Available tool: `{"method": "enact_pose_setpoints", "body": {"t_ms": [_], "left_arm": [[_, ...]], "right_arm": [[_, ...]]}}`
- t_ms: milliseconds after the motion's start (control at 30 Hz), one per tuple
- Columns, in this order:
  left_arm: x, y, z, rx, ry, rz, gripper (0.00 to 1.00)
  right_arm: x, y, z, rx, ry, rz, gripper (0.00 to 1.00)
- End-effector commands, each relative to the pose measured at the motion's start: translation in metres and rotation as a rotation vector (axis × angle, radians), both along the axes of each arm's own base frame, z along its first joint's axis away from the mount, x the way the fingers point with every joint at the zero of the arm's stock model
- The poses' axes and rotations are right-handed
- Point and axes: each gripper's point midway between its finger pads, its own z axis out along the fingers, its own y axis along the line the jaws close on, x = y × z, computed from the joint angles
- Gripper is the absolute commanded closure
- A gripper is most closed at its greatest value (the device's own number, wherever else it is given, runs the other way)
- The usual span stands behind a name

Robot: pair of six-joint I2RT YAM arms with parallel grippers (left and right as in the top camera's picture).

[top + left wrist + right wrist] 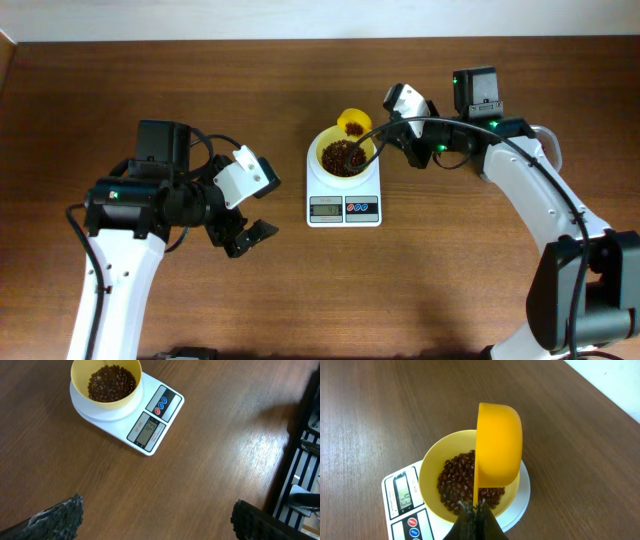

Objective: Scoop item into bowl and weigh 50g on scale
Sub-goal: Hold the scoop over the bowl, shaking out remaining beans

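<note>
We risk dumping beans [457, 477] past 50 g into the bowl [431, 462]: right gripper [472, 510] clamps the tipped scoop [499, 445], left gripper [248, 235] gapes empty.

Soft, even light falls on the bench [200, 80], with faint shadows beneath both arms. The white scale [343, 195] reads bright, without glare. In the left wrist view the near fingers [60, 517] blur, while the bowl [106, 382] is sharp.

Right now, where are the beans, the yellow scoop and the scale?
beans [111, 384], left wrist view, middle of the heap
yellow scoop [500, 442], right wrist view, back of its cup
scale [148, 434], left wrist view, its grey display
</note>
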Motion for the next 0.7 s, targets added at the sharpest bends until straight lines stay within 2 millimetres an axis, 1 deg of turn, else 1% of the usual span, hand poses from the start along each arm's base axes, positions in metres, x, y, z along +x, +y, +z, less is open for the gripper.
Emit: {"method": "enact_pose_setpoints", "body": {"t_ms": [0, 67, 100, 667], "left_arm": [[0.000, 0.000, 0.009, 0.000, -0.041, -0.014, 0.01], [0.000, 0.000, 0.009, 0.000, -0.041, -0.014, 0.01], [0.000, 0.000, 0.009, 0.000, -0.041, -0.014, 0.01], [0.000, 0.000, 0.009, 0.000, -0.041, -0.014, 0.01]], "right_arm": [[0.000, 0.001, 0.007, -0.022, -0.039, -0.004, 0.96], [-0.008, 0.010, 0.019, 0.042, -0.041, 0.046, 0.96], [-0.009, 0.011, 0.021, 0.048, -0.042, 0.051, 0.96], [-0.011, 0.008, 0.016, 0.035, -0.015, 0.036, 0.96]]}}
